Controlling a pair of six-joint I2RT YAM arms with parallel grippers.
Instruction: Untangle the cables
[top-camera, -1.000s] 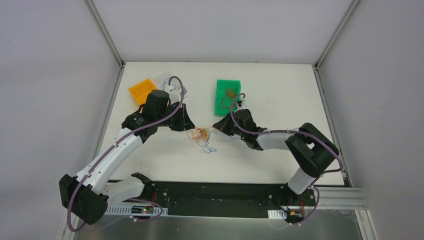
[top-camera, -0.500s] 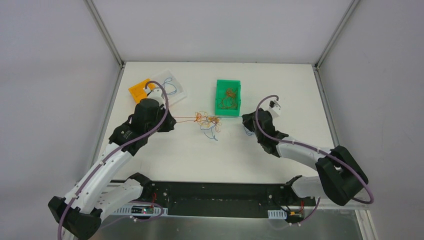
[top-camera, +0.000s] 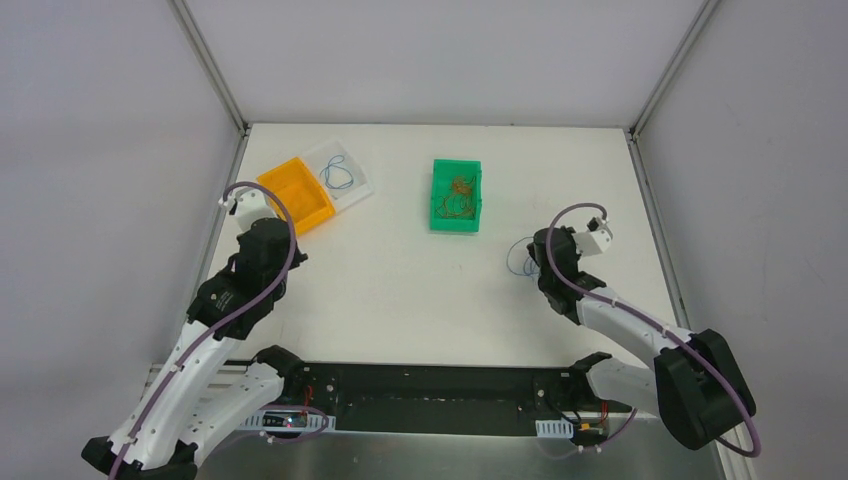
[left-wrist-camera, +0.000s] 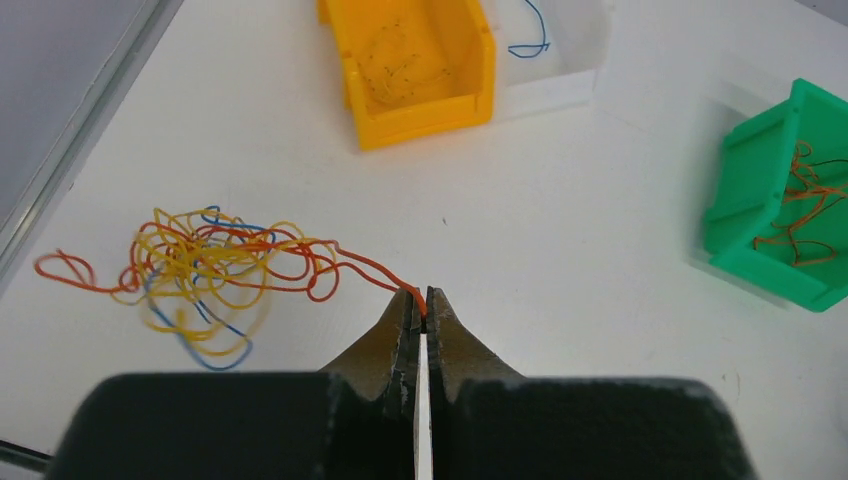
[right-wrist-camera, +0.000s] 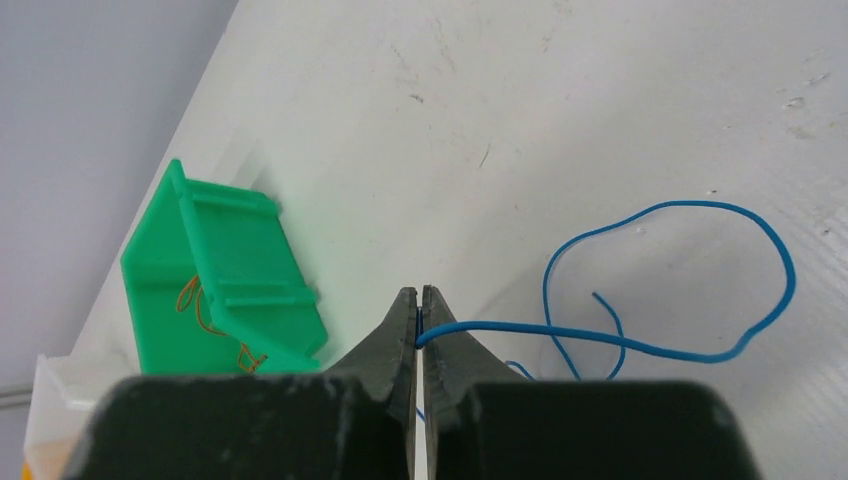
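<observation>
Tabletop (top-camera: 440, 290) is white (lightly scuffed) between grey walls (top-camera: 100, 150).

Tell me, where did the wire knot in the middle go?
The left gripper dragged the tangle leftward by an orange wire; the right gripper pulled one blue wire free, rightward. Both stay shut. The green bin stayed put.

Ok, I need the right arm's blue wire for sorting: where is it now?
In the right wrist view, the blue wire is pinched in the shut right gripper. It loops over the table to the right of the green bin.
</observation>
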